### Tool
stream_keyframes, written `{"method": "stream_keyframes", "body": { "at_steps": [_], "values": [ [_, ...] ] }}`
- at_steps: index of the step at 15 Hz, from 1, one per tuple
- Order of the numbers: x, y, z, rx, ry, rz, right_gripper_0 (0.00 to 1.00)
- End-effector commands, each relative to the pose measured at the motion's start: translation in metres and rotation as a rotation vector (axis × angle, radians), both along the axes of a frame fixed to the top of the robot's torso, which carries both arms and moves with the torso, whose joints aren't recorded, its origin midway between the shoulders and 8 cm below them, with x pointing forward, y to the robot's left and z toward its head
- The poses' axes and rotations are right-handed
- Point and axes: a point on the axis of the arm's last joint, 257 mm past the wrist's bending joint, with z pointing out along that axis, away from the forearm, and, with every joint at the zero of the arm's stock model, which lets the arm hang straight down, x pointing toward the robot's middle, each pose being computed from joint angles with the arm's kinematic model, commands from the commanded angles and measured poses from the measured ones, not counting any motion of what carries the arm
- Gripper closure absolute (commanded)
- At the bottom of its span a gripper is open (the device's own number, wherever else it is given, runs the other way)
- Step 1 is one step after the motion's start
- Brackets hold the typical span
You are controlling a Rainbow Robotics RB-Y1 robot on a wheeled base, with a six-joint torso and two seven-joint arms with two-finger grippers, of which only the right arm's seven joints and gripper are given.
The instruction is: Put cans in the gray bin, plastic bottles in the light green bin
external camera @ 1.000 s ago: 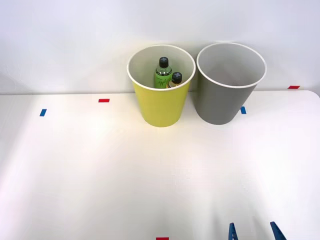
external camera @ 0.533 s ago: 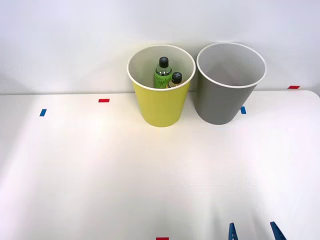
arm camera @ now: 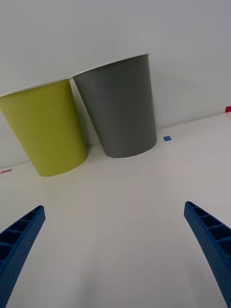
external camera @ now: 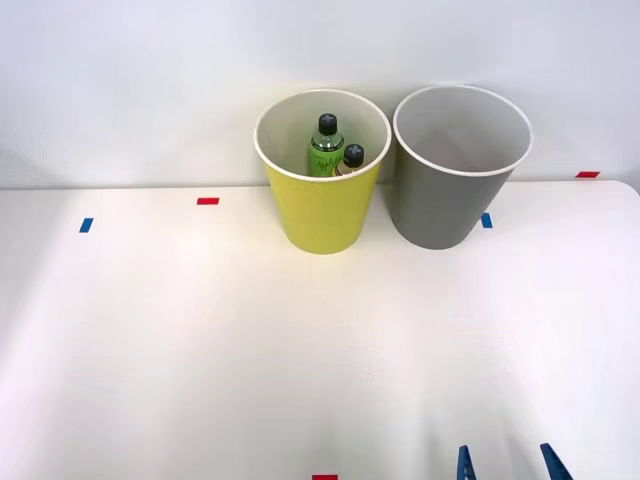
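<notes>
Nothing has shifted: right claw [external camera: 508, 462] stays spread, plastic bottles [external camera: 334, 150] apparently upright in light green bin [external camera: 320, 215].

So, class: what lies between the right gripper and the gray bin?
Only bare white table, seen in the wrist view between the gripper and gray bin.

the light green bin [external camera: 322, 215] wall hides the lower halves of both plastic bottles [external camera: 333, 152], the gray bin [external camera: 445, 200] floor is out of sight behind its near wall, and the right gripper [external camera: 508, 466] is chopped off at the front view's bottom edge, tips only.
</notes>
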Motion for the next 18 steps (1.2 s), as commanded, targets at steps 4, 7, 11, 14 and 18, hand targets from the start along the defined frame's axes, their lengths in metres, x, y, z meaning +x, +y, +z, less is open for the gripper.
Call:
{"method": "stream_keyframes", "body": {
  "at_steps": [4, 7, 11, 14, 18],
  "values": [
    [0.0, 0.0, 0.0, 0.0, 0.0, 0.0, 0.0],
    [0.0, 0.0, 0.0, 0.0, 0.0, 0.0, 0.0],
    [0.0, 0.0, 0.0, 0.0, 0.0, 0.0, 0.0],
    [0.0, 0.0, 0.0, 0.0, 0.0, 0.0, 0.0],
    [0.0, 0.0, 0.0, 0.0, 0.0, 0.0, 0.0]
  ]
}}
